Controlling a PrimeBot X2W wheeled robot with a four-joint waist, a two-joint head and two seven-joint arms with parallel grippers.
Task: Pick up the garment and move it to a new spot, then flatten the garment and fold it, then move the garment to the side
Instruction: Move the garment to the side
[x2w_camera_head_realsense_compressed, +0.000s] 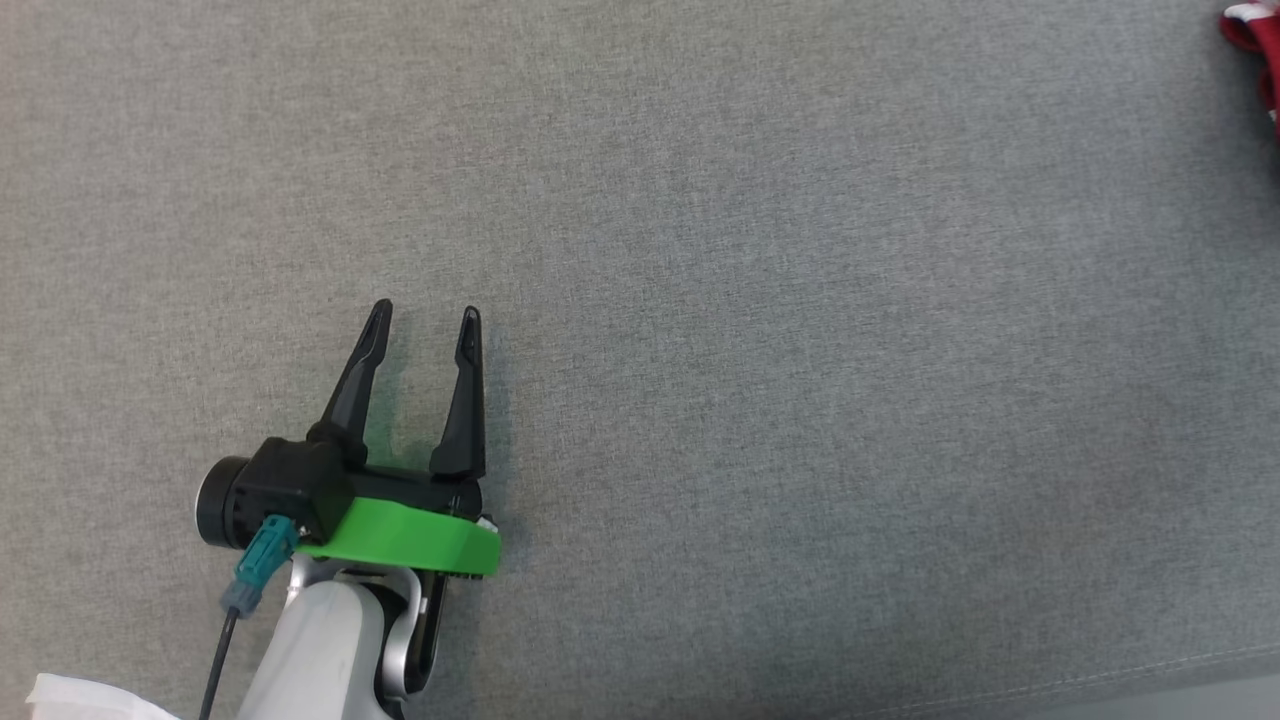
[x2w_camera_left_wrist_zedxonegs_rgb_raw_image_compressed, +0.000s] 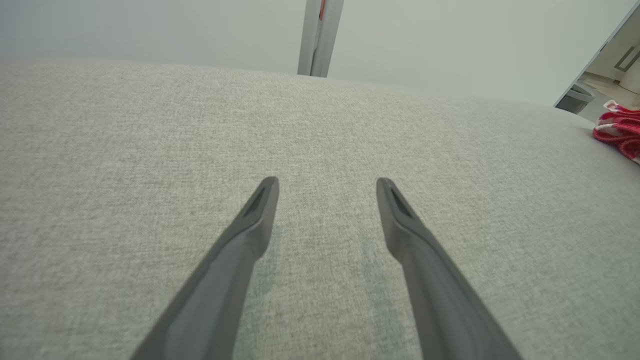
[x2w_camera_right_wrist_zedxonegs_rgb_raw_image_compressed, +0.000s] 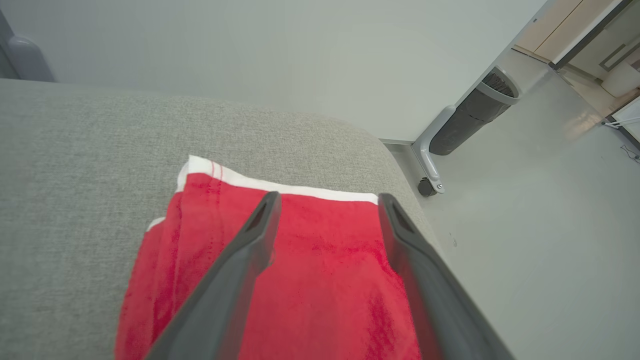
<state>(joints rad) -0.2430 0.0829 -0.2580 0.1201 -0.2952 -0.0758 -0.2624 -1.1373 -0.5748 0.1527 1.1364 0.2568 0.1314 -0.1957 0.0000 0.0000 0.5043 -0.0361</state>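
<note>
Garment (x2w_camera_right_wrist_zedxonegs_rgb_raw_image_compressed: 320, 270) sits folded, at the cushion's right edge — moved aside, I judge; right gripper (x2w_camera_right_wrist_zedxonegs_rgb_raw_image_compressed: 328, 197) and left gripper (x2w_camera_head_realsense_compressed: 425, 310) gape empty; I retreat next.

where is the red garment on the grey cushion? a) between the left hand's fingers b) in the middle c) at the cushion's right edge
c: the red garment lies by the edge of the cushion, beside the floor, under the open right hand, far from the left hand.

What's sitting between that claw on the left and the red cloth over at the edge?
Nothing but bare grey upholstery lies between the left gripper and the red garment, as the head view and the left wrist view both show.
</note>
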